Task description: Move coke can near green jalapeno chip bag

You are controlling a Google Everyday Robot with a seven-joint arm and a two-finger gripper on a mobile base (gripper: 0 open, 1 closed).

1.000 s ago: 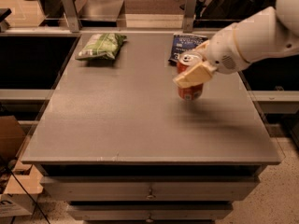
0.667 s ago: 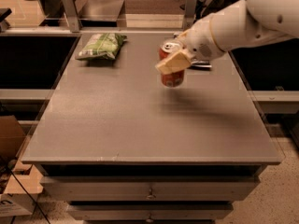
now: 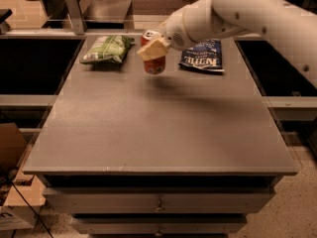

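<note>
The coke can (image 3: 154, 63), red-orange with a silver top, hangs upright in the air above the far middle of the grey table (image 3: 158, 128). My gripper (image 3: 154, 49) is shut on the can, with a cream-coloured finger (image 3: 152, 49) across its front. The white arm reaches in from the upper right. The green jalapeno chip bag (image 3: 108, 49) lies at the far left of the table, a short way to the left of the can.
A flat dark blue chip bag (image 3: 203, 56) lies at the far right of the table, under the arm. Drawers (image 3: 158, 202) run below the table's front edge. Cardboard boxes (image 3: 12, 182) sit on the floor at the left.
My gripper has carried the coke can to the left and farther back, from beside the blue bag towards the green bag. The bags have not moved.
</note>
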